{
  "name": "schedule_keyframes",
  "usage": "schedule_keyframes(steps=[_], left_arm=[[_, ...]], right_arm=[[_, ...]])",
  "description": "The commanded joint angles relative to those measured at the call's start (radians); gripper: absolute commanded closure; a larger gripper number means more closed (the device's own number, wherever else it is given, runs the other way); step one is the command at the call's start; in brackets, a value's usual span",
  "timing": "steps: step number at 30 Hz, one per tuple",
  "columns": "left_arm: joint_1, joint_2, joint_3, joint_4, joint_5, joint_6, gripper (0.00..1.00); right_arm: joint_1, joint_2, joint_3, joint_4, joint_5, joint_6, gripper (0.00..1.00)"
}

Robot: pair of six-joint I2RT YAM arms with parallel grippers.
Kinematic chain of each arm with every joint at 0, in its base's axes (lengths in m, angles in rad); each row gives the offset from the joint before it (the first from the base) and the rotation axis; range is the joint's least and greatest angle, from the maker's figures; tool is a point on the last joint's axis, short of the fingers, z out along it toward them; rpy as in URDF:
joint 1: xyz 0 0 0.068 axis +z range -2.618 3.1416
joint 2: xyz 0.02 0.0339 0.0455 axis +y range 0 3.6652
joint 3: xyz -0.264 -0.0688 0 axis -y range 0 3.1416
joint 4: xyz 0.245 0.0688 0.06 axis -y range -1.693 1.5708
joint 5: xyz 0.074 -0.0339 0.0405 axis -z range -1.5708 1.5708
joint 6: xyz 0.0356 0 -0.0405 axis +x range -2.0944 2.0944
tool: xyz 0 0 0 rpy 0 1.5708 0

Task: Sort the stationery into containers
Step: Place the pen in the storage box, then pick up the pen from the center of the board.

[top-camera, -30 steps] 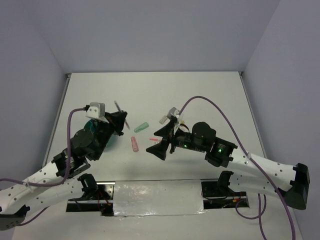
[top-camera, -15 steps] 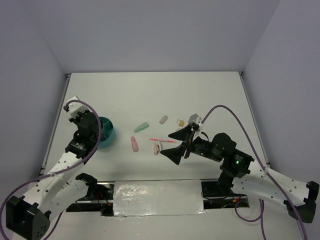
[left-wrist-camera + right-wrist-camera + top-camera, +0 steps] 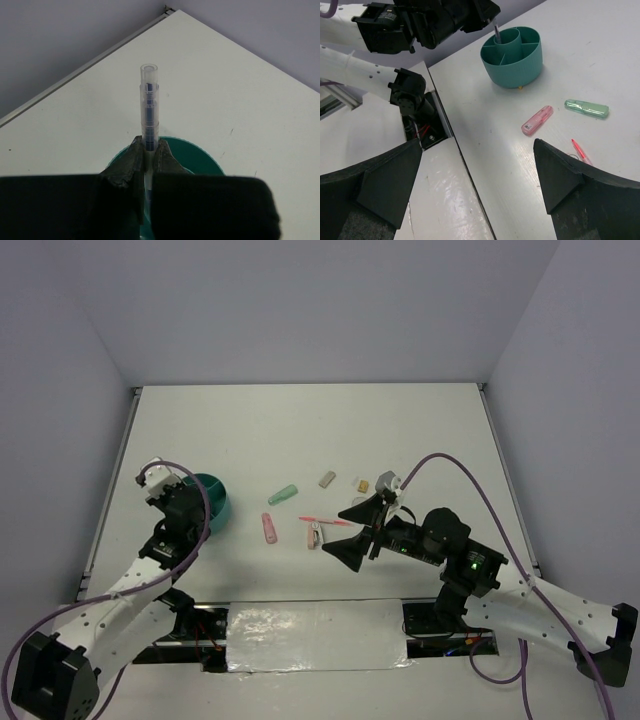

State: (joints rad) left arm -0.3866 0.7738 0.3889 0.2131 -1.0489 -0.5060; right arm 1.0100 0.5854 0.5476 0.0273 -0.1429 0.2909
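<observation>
My left gripper [image 3: 148, 145] is shut on the thin dark pen [image 3: 149, 112], which stands upright over the round teal organizer [image 3: 200, 161]. In the right wrist view the pen's lower end [image 3: 497, 32] sits in the organizer's [image 3: 515, 62] centre compartment. My right gripper [image 3: 352, 532] is open and empty, above the table near the thin pink pen [image 3: 326, 521] and the pink-white clip [image 3: 314, 536]. The mint-green tube [image 3: 283, 494], pink stick [image 3: 268, 528], grey block [image 3: 326, 479] and tan nub [image 3: 363, 483] lie on the table. I can faintly see the tape ring.
The organizer [image 3: 216, 504] stands at the left, with my left arm [image 3: 178, 525] over it. The loose items lie in the middle. A shiny taped strip [image 3: 310, 635] runs along the near edge between the arm bases. Grey walls close off the table.
The left arm swung left and brought the pen down over the organizer, then sank a little. The right arm pulled back right of the items and has since held still.
</observation>
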Motion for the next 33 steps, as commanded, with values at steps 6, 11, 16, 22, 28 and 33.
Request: schedule_keyframes(steps=[6, 11, 16, 22, 28, 33], left_arm=[[0.006, 0.031, -0.021, 0.172, 0.093, 0.009, 0.85], [0.006, 0.045, -0.01, 0.079, 0.061, -0.068, 0.53], [0.006, 0.01, -0.002, 0.026, 0.049, -0.097, 0.22], [0.005, -0.066, 0.096, -0.107, 0.108, -0.127, 0.14], [0.005, -0.059, 0.316, -0.345, 0.33, -0.146, 0.01], [0.005, 0.047, 0.588, -0.697, 0.527, -0.14, 0.01]], right_arm=[[-0.004, -0.013, -0.005, 0.008, 0.005, -0.003, 0.0], [-0.004, 0.01, -0.002, 0.014, 0.005, 0.002, 0.0], [-0.004, 0.021, 0.009, 0.008, 0.015, 0.001, 0.0], [-0.005, 0.063, 0.026, -0.015, 0.051, -0.002, 0.0], [-0.098, 0.172, 0.083, -0.107, 0.053, -0.038, 0.0], [-0.177, 0.345, 0.14, -0.222, 0.017, -0.154, 0.0]])
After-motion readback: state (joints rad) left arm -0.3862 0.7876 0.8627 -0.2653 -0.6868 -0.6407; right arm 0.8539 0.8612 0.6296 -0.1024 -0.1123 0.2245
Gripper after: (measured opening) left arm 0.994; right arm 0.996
